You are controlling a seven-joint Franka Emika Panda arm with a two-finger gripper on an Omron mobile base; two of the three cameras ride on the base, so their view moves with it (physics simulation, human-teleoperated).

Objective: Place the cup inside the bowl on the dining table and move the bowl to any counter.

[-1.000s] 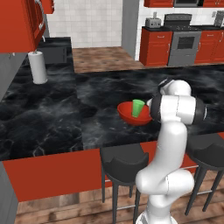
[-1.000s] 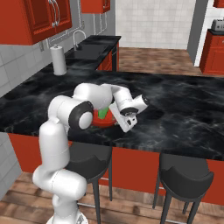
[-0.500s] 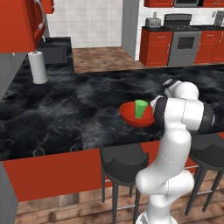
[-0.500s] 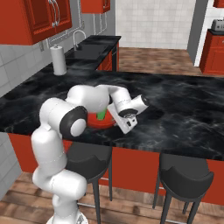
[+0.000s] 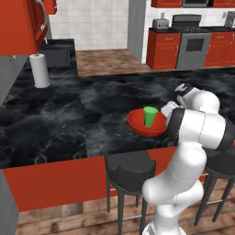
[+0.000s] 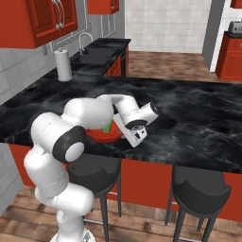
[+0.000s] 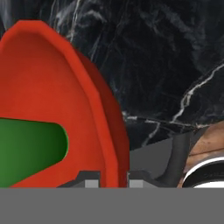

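The red bowl (image 5: 137, 125) is held above the dining table (image 5: 59, 119), near its front edge, and the green cup (image 5: 150, 116) stands upright inside it. My gripper (image 5: 167, 110) is at the bowl's right side. In the hand view the bowl (image 7: 52, 87) has its rim running down between my two fingertips, and my gripper (image 7: 113, 183) is shut on it, with the cup (image 7: 30, 153) to the left. From the right base view my hand (image 6: 126, 134) covers part of the bowl (image 6: 100, 136), and a sliver of the cup (image 6: 108, 126) peeks out.
Two dark stools (image 5: 131, 172) (image 6: 201, 186) stand under the table's front edge. A paper towel roll (image 5: 41, 70) is at the far left by the sink counter (image 5: 57, 50). Red cabinets with a stove (image 5: 195, 43) line the back wall.
My elbow has swung out to the right and nearer the cameras. The bowl with the cup has shifted slightly toward the table's front edge, still in the gripper.
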